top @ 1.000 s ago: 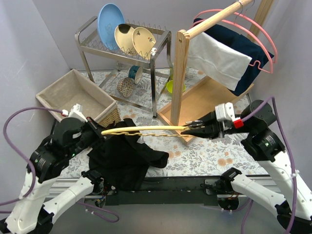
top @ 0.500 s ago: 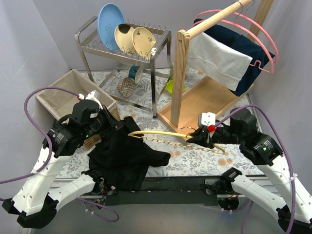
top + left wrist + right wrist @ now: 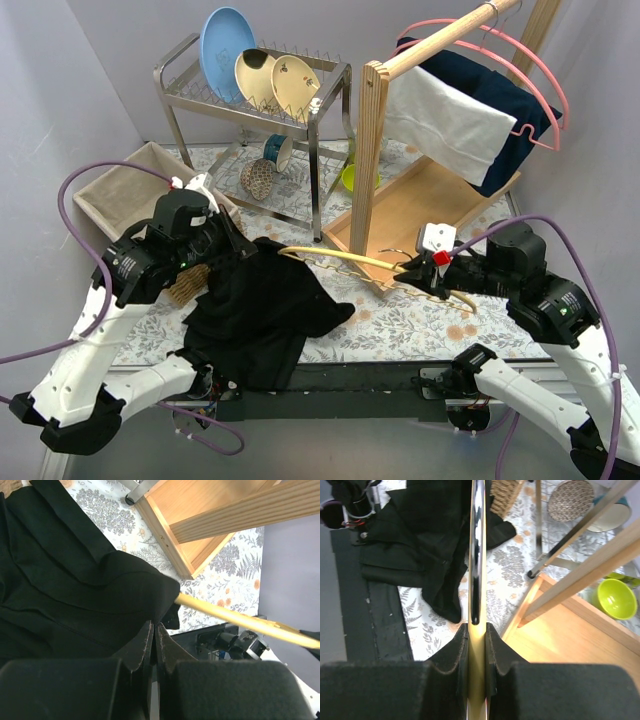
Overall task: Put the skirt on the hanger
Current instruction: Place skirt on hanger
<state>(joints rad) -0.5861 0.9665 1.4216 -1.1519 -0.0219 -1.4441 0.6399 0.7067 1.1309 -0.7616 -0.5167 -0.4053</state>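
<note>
The black skirt lies bunched at the table's near left, part hanging over the front edge. My left gripper is shut on its upper edge and holds that edge lifted; the wrist view shows the fingertips pinching the skirt. The yellow hanger slants across the middle, with my right gripper shut on it near its hook. In the left wrist view the hanger runs in behind the skirt's raised corner. From the right wrist, the hanger sits between the pads, pointing at the skirt.
A wooden clothes stand with a white cloth and a navy garment on pink hangers rises at the back right. Its tray base is right behind the hanger. A dish rack stands at the back, a lined basket at left, a green bowl by the stand.
My left gripper has carried the skirt's edge to the right. The right gripper has drawn back rightward and tilted the hanger, whose left end now meets the skirt's edge.
</note>
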